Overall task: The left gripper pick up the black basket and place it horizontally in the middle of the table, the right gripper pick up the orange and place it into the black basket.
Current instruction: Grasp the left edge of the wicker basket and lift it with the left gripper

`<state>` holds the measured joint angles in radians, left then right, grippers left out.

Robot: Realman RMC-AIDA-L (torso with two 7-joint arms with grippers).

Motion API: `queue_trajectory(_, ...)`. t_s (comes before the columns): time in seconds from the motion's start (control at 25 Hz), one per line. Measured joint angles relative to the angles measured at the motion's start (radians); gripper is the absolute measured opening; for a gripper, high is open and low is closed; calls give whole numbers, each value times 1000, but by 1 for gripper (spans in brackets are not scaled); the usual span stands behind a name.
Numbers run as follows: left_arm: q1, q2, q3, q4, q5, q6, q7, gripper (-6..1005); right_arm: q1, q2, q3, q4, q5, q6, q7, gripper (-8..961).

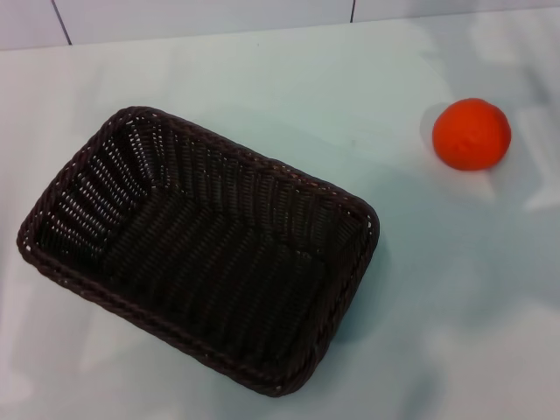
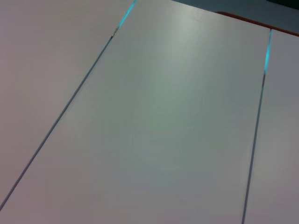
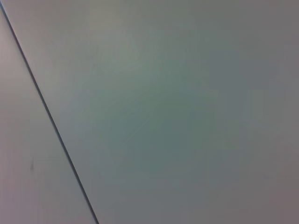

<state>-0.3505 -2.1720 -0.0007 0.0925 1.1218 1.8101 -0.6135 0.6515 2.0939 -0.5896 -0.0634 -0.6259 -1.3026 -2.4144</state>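
The black basket (image 1: 201, 249) is a large dark woven rectangle lying open side up at the left and front of the table (image 1: 455, 289), turned at a slant. It is empty. The orange (image 1: 472, 133) sits on the table at the far right, well apart from the basket. Neither gripper shows in the head view. The two wrist views show only pale panels with thin dark seams, and no basket, orange or fingers.
A pale wall with dark seams (image 1: 61, 22) runs along the table's far edge. Bare tabletop lies between the basket and the orange and along the right front.
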Motion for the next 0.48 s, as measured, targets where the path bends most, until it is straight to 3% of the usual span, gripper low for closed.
queue_trajectory(0.48, 0, 3, 20, 4, 13, -15, 0, 905, 4, -2, -4, -7, -6, 21, -1, 869)
